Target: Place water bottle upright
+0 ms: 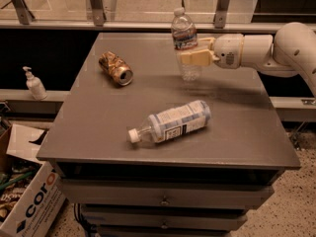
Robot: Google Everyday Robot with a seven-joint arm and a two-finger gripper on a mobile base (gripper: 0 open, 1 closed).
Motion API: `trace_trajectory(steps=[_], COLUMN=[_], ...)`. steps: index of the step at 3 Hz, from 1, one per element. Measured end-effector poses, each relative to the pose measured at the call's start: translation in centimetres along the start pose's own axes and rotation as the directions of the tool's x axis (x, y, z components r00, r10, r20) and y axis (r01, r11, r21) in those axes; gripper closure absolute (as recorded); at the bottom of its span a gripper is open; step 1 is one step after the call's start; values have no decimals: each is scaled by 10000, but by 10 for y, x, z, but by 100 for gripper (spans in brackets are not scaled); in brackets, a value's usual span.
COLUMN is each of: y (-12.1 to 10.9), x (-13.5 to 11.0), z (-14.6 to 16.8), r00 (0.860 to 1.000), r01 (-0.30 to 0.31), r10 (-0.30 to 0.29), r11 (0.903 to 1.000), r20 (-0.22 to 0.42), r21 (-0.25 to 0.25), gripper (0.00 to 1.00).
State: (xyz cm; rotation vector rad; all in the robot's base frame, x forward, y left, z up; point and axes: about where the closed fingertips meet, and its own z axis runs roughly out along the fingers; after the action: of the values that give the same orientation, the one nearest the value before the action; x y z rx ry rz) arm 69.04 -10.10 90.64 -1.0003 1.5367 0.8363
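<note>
The water bottle [184, 43] is a slim clear ribbed bottle with a white cap and a narrow label band. It stands nearly upright at the far middle of the grey table [98, 132], its base about at the tabletop. My gripper [190, 57] reaches in from the right on a white arm and is shut on the bottle's middle, with a pale finger [195, 58] across its front.
A larger bottle with a big white-and-blue label [170, 122] lies on its side near the table's front. A crushed gold can [115, 68] lies at the left rear. A soap dispenser [34, 83] and a cardboard box [29, 201] are left of the table.
</note>
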Motion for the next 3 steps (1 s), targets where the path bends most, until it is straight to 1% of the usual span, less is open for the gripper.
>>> trace_trajectory(steps=[1,2,3], y=[-1,-1,-2], x=[-2,2,13], z=[-5,-9,-10], r00=[9984,9962,9941], r01=[-35,154,404], r10=[32,-158,-412], r11=[10000,9999,9991], r20=[572,859,1008], r21=[52,49,97], gripper=[100,100,100])
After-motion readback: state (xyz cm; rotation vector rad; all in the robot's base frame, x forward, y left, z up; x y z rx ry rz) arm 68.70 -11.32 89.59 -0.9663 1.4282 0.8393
